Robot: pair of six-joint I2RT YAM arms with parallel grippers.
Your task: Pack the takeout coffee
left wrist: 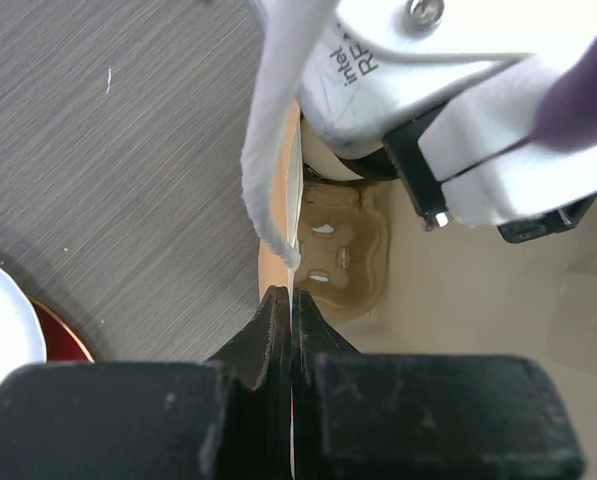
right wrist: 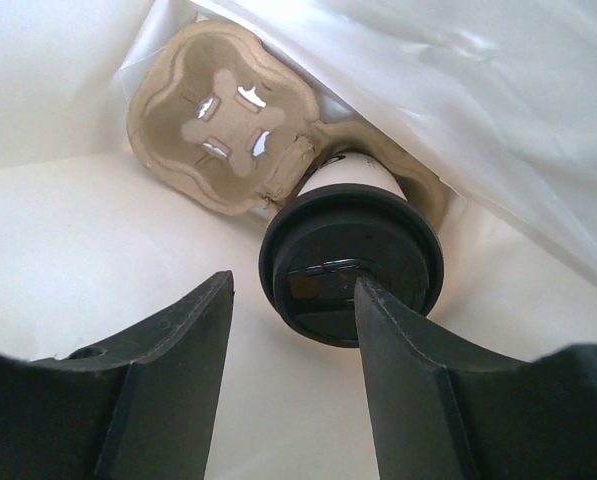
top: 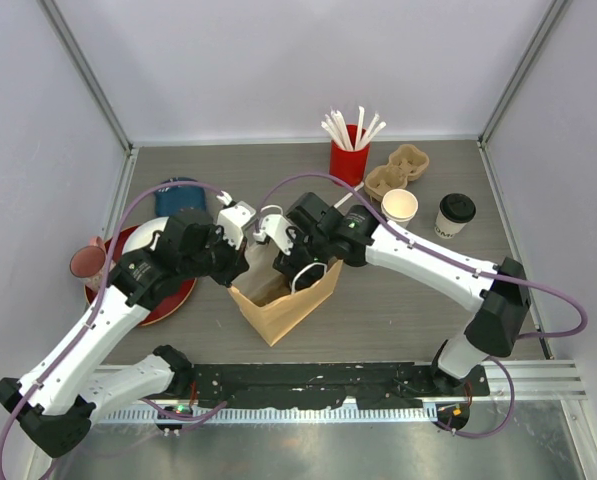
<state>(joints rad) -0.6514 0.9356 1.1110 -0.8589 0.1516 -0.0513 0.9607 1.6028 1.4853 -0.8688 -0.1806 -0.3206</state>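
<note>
A brown paper bag (top: 283,305) stands open at the table's middle. My left gripper (top: 240,262) is shut on the bag's rim (left wrist: 292,300), beside its white handle (left wrist: 270,150). My right gripper (right wrist: 293,290) reaches into the bag from above (top: 296,268), open. Just below it a white coffee cup with a black lid (right wrist: 350,262) sits in one slot of a pulp carrier (right wrist: 218,110) at the bag's bottom. The right fingertip overlaps the lid; I cannot tell if it touches. The carrier also shows in the left wrist view (left wrist: 343,250). A second lidded cup (top: 456,213) stands on the table at the right.
A lidless white cup (top: 399,206) stands left of the second coffee. Empty pulp carriers (top: 398,170) and a red cup of white stirrers (top: 349,160) are at the back. A red plate (top: 143,300), a pink cup (top: 88,262) and a blue object (top: 178,192) lie at the left.
</note>
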